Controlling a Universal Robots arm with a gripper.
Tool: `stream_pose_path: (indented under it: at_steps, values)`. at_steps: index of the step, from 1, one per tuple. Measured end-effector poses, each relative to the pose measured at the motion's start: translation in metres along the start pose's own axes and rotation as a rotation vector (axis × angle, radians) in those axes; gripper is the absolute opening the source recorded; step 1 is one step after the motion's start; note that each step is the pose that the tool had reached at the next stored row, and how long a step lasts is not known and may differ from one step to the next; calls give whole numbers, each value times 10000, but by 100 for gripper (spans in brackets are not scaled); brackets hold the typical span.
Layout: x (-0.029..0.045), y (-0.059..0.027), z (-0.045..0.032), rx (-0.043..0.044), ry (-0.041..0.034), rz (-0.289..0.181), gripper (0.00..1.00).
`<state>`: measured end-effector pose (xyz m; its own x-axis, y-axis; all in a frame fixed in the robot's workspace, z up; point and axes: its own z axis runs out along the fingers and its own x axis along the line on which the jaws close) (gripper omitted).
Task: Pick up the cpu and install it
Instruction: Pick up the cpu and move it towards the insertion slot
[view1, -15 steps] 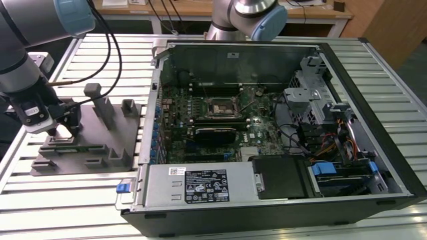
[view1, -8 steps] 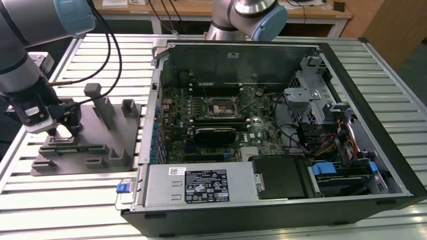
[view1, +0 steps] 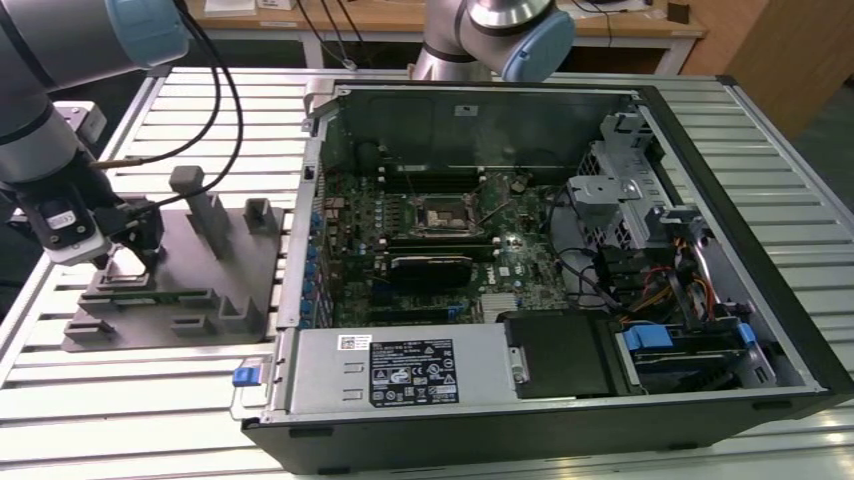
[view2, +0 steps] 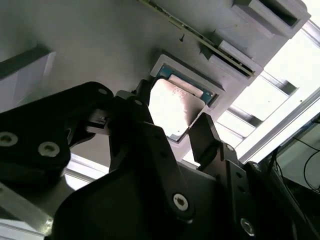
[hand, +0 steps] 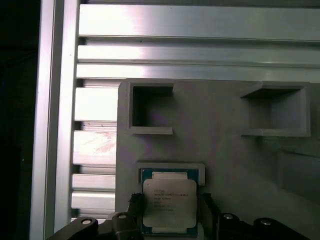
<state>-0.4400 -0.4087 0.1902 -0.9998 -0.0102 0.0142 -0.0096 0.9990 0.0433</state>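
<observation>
The cpu (hand: 169, 202) lies in its recess on the grey fixture (view1: 200, 305), the gripper (hand: 170, 200) straddling it with jaws apart, well apart from the motherboard socket (view1: 441, 213); lifting and installing both remain.

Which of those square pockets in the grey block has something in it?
The framed pocket holding the cpu, a silver-topped chip. The other two pockets in the grey fixture are bare hollows.

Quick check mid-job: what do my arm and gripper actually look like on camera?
The arm is silver-grey tubing with pale blue joint caps and black cables running alongside. The gripper is matte black, with blocky linked fingers fastened by silver screws.
</observation>
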Motion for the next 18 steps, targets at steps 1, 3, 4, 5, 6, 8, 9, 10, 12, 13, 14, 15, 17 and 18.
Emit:
stream_pose_path:
  at_steps: [1, 3, 4, 5, 6, 8, 9, 10, 12, 13, 14, 15, 17, 18]
  values:
    - [2, 0, 0, 0, -1, 0, 61]
    - [2, 0, 0, -1, -2, 0, 61]
    - [3, 1, 1, -1, -2, 0, 61]
    - [6, 2, 1, -1, -4, 0, 61]
    - [11, 3, 2, -1, -7, 2, 61]
    - [20, 6, 3, -1, -15, 0, 61]
    - [25, 8, 4, 0, -18, 0, 61]
    - [26, 9, 7, -2, -22, -1, 61]
    - [28, 9, 14, -1, -23, -2, 61]
    - [29, 9, 17, -1, -21, -2, 61]
    - [29, 9, 20, 0, -20, -1, 61]
    - [29, 9, 22, 0, -19, 0, 61]
    - [29, 9, 29, -1, -22, -1, 61]
    - [29, 9, 32, -1, -22, -1, 61]
